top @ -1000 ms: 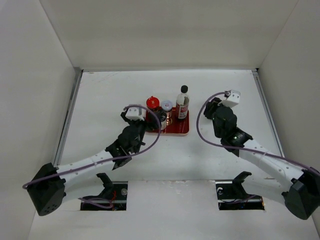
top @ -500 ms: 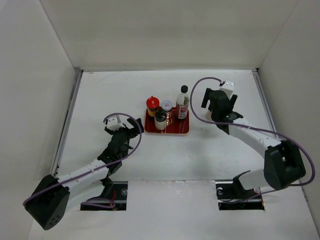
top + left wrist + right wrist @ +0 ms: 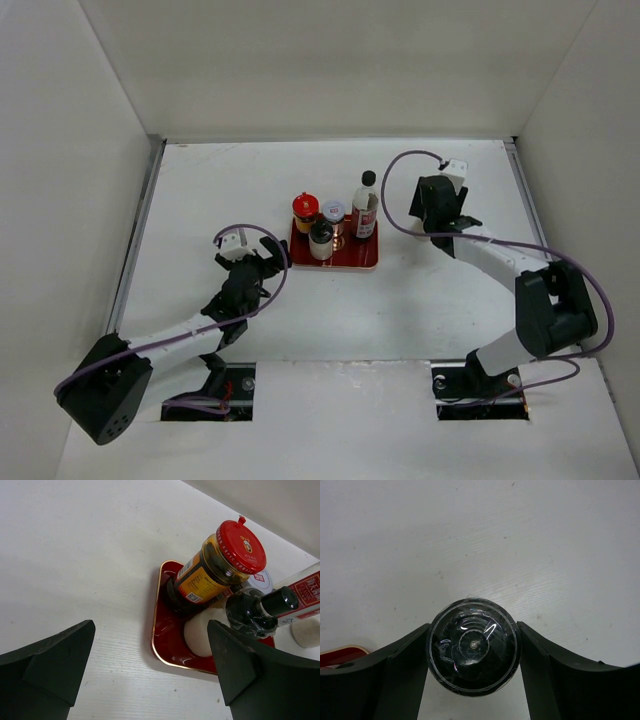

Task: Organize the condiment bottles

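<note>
A red tray (image 3: 350, 259) holds a red-lidded jar (image 3: 306, 207), a pale-lidded jar (image 3: 333, 211), a black-capped white jar (image 3: 321, 236) and a tall clear black-capped bottle with a red label (image 3: 365, 206). My left gripper (image 3: 266, 264) is open and empty, a little left of and nearer than the tray. In the left wrist view its fingers frame the tray's corner (image 3: 167, 647), the red-lidded jar (image 3: 240, 547) and the black-capped jar (image 3: 250, 614). My right gripper (image 3: 433, 210) is right of the tray, shut on a black-lidded jar (image 3: 474, 652) that is hidden under it from above.
White walls close in the table on the left, back and right. A metal rail (image 3: 140, 225) runs along the left edge. The tray's edge shows at the left of the right wrist view (image 3: 342, 655).
My left gripper has drawn back to the left and nearer. My right gripper has come down toward the table.
</note>
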Robot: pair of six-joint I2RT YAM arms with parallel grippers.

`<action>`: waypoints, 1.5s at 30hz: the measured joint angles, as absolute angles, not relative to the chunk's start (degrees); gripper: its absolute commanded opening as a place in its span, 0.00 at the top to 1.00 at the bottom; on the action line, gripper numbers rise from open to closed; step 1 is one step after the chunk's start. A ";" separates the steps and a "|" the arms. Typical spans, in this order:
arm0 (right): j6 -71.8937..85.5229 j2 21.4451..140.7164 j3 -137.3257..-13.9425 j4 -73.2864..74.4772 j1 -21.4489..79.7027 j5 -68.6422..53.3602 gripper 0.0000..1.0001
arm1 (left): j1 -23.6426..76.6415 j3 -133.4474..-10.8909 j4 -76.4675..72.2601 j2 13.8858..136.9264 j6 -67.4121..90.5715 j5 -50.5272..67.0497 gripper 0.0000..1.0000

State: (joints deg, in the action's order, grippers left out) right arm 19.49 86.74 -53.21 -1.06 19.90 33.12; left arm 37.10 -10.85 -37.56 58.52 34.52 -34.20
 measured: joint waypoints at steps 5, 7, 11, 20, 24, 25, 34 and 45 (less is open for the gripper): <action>19.42 80.09 -47.70 -1.72 22.20 35.09 0.48 | 36.14 -10.83 -38.11 58.50 34.59 -34.30 0.02; 19.29 74.19 -44.60 -0.89 25.85 36.67 0.48 | 35.99 -10.39 -38.61 57.84 34.61 -34.81 0.02; 19.68 64.77 -42.11 -0.40 35.51 37.76 0.50 | 35.99 -9.06 -38.96 55.48 34.74 -36.91 0.00; 20.93 66.02 -40.97 -8.19 49.87 37.45 0.48 | 35.57 -8.71 -40.12 54.76 34.83 -39.70 0.00; 19.35 73.06 -42.00 -12.27 50.33 37.21 0.48 | 34.92 -8.58 -40.07 54.65 34.83 -40.36 0.00; 18.98 74.67 -42.48 -13.02 50.35 37.17 0.48 | 34.89 -8.49 -40.07 54.46 34.83 -40.45 0.00; 16.40 85.19 -44.93 -19.62 50.46 36.99 0.44 | 34.37 -8.32 -40.12 54.72 34.85 -40.77 0.00; 15.42 89.30 -46.57 -24.12 50.76 36.67 0.12 | 34.28 -8.32 -40.10 55.44 34.87 -40.29 0.00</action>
